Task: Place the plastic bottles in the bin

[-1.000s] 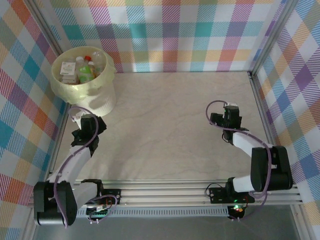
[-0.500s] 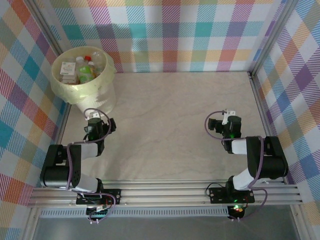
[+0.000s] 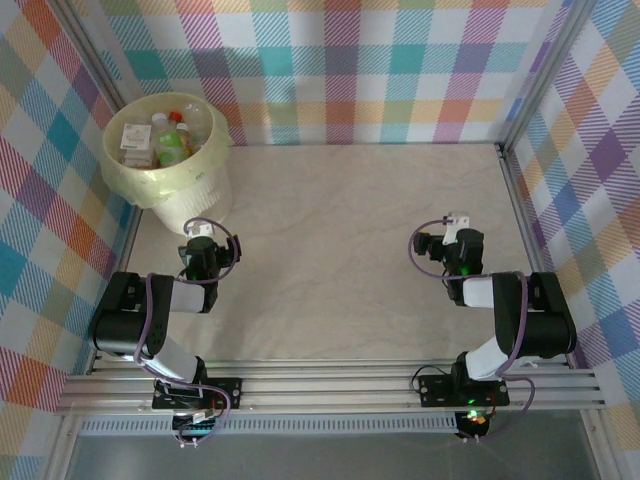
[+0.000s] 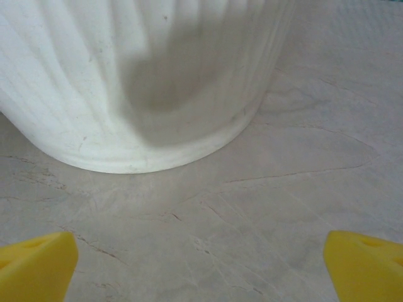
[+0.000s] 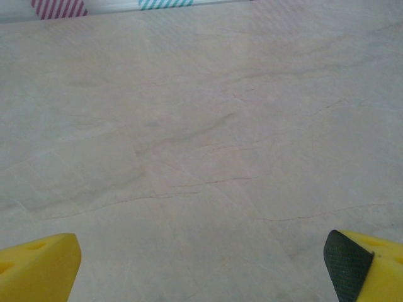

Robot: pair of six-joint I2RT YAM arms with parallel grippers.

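Bottles (image 3: pixel 160 138): inside bin (image 3: pixel 195 185), upper left of overhead frame.
Left hand (image 4: pixel 201 267): spread apart, empty; bin's ribbed base straight ahead, nearer arm.
Right hand (image 5: pixel 201 267): spread apart, empty, well apart from bin.

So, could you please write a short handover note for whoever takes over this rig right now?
Left end effector: open, empty, facing the ribbed white base of the large round pale-yellow plastic bin.
Right end effector: open, empty, over the pale marbled tabletop.
Things: the small clear plastic bottles with coloured labels and caps lie inside the bin, at the table's far left corner.
Done: every bottle I can see is in the bin.
Left: probably nothing to pick up; confirm that, then park both arms.
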